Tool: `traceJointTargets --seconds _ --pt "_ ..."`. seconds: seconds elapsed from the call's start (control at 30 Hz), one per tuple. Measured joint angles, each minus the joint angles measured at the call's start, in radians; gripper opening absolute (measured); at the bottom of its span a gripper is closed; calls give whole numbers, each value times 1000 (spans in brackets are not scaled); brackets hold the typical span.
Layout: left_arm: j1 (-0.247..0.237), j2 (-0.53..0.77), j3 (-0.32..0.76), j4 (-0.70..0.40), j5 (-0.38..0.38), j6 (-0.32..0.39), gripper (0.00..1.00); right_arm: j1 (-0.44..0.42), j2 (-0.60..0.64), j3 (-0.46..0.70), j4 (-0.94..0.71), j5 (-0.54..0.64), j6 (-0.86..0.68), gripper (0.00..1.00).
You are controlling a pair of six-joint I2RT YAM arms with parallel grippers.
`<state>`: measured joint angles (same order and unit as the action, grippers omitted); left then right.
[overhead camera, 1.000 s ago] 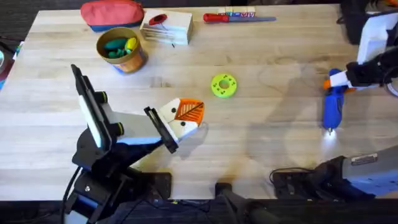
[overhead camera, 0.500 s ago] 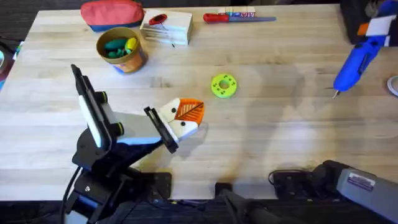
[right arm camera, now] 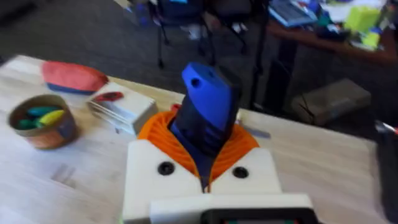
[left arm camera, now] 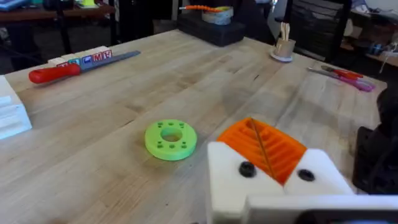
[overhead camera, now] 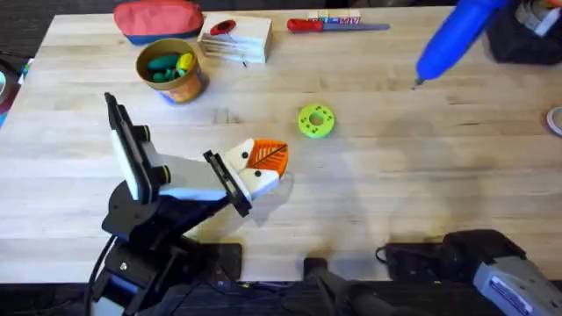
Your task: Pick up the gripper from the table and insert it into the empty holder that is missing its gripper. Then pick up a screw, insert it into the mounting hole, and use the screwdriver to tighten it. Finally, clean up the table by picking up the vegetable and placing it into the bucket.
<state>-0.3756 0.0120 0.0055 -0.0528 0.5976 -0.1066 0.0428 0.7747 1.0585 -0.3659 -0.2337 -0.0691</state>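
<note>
The bright blue pen-shaped screwdriver (overhead camera: 455,37) hangs in the air at the upper right of the overhead view, tilted with its thin metal tip down toward the wooden table (overhead camera: 395,175). In the right wrist view the right gripper (right arm camera: 203,163), white with orange ribbed pads, is squeezed tight on it. The left gripper (overhead camera: 261,167) sits low near the middle of the overhead view with its pads pressed together and nothing between them, the green ring (overhead camera: 316,120) is just up and right of it, and the small round yellow-orange bucket (overhead camera: 169,70) stands at the upper left.
</note>
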Motion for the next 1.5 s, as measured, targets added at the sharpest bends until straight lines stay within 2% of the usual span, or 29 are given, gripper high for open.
traceJointTargets --seconds 0.17,0.33,0.47,0.6,0.73,0.87,1.13,1.5 --pt "0 0 0 0 0 -7 17 204 -121 -214 314 -11 103 9" --pt "0 0 0 0 0 -7 17 432 -111 -396 608 -17 181 9" --pt "0 0 0 0 0 -7 17 580 -36 -440 753 -24 203 9" --pt "0 0 0 0 0 -7 17 676 64 -441 902 -26 209 9" --pt "0 0 0 0 0 -7 17 721 175 -441 1060 -27 213 9" --pt "0 0 0 0 0 -7 17 726 254 -441 1175 -27 216 9" --pt "0 0 0 0 0 -7 17 727 288 -441 1164 -71 231 9" --pt "0 0 0 0 0 -7 17 740 346 -441 1167 -75 305 9"
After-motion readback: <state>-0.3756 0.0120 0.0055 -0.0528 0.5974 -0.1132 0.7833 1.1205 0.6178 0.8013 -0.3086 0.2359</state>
